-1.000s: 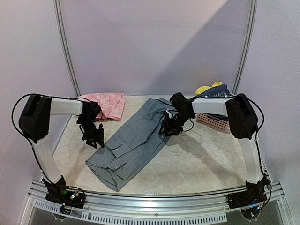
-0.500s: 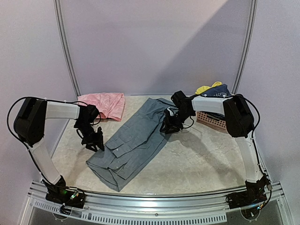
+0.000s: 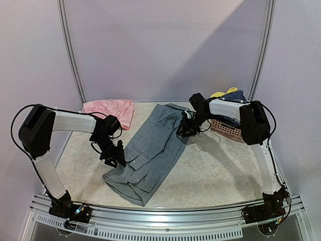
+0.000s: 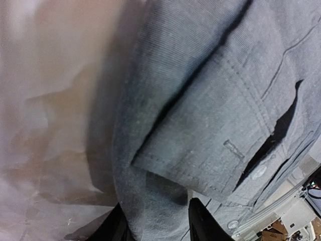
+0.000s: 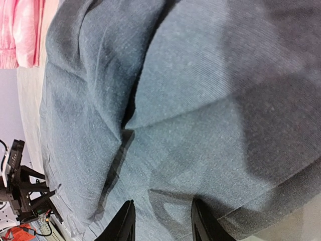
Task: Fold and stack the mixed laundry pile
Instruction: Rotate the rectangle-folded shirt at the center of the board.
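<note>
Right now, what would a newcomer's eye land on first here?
A grey shirt sprawls diagonally across the middle, the left hand pinching its left edge and the right hand its far right edge. A pink cloth lies at the far left, and a basket holding clothes sits far right.

top view: basket (image 3: 228, 131) mostly behind right arm (image 3: 225, 108); clothes (image 3: 235, 95) in it only partly visible. left gripper (image 3: 114, 157) and right gripper (image 3: 183, 130) too dark and small there to read the jaws. left wrist: fingers (image 4: 203, 226) cut by bottom edge, shirt (image 4: 210, 115) runs off frame, table (image 4: 50, 75) blurred. right wrist: fingers (image 5: 126, 223) cut likewise; pink cloth (image 5: 22, 30) clipped at corner.
</note>
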### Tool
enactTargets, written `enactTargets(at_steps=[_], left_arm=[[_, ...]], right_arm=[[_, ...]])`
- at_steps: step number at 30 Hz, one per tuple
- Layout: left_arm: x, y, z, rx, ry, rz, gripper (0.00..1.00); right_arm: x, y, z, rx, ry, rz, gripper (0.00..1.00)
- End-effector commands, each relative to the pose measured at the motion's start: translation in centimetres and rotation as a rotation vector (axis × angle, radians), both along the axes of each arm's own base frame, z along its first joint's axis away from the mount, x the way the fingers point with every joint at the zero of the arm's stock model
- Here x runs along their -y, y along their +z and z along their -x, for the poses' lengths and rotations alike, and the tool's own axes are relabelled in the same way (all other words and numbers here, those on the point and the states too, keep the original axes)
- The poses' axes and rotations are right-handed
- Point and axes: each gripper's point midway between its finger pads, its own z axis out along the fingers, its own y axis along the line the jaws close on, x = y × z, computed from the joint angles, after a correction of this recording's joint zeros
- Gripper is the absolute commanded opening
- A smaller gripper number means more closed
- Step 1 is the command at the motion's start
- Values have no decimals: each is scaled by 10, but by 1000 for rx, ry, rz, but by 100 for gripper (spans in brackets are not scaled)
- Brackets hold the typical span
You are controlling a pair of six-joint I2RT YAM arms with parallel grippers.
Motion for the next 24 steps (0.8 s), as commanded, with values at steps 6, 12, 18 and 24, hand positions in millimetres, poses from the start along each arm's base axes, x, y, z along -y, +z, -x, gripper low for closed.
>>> enactTargets(at_steps=[6, 12, 18, 24], left_arm=[[53, -23, 23, -81, -88, 16, 39], [81, -22, 30, -95, -183, 4, 39], [100, -18, 38, -105, -262, 3, 39], [117, -7, 48, -118, -357, 22, 39]], right_arm=[[36, -3, -38, 17, -51, 26, 39], [50, -1, -54, 33, -64, 27, 39], [58, 5, -67, 64, -74, 20, 39], [55, 12, -77, 105, -67, -9, 39]])
